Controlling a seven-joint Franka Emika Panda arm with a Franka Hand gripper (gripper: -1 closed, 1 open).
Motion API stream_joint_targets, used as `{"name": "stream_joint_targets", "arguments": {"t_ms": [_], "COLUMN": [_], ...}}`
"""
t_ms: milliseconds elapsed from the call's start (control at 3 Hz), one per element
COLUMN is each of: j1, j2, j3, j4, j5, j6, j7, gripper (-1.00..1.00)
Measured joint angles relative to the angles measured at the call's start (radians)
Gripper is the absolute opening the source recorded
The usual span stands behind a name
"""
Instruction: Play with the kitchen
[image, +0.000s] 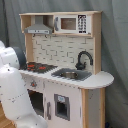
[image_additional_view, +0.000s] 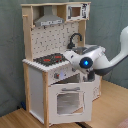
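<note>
Background: a grey curtain (image: 113, 60) hanging in soft vertical folds, seen in both exterior views. Below: a light wooden floor (image_additional_view: 112, 102), shown in the second exterior view, running up to the curtain's foot.

Toy kitchen (image: 65, 70), white arm (image: 12, 95) at its stovetop (image: 40, 66) end, sink (image: 71, 75) beside stovetop, microwave (image: 72, 23) above sink
</note>
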Motion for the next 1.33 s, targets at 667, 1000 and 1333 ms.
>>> {"name": "stream_joint_targets", "arguments": {"t_ms": [667, 1000, 1333], "j1": [-0.014, -0.014, -0.014], "j2": [0.104, 0.161, 0.212], "j3": [0.000, 0.004, 0.009], "j4": [-0.009, -0.028, -0.055], "j5": [0.051, 0.083, 0.112], "j6": [-0.021, -0.038, -0.044], "j7": [-0.214, -0.307, -0.385], "gripper": [1.00, 1.00, 1.00]}}
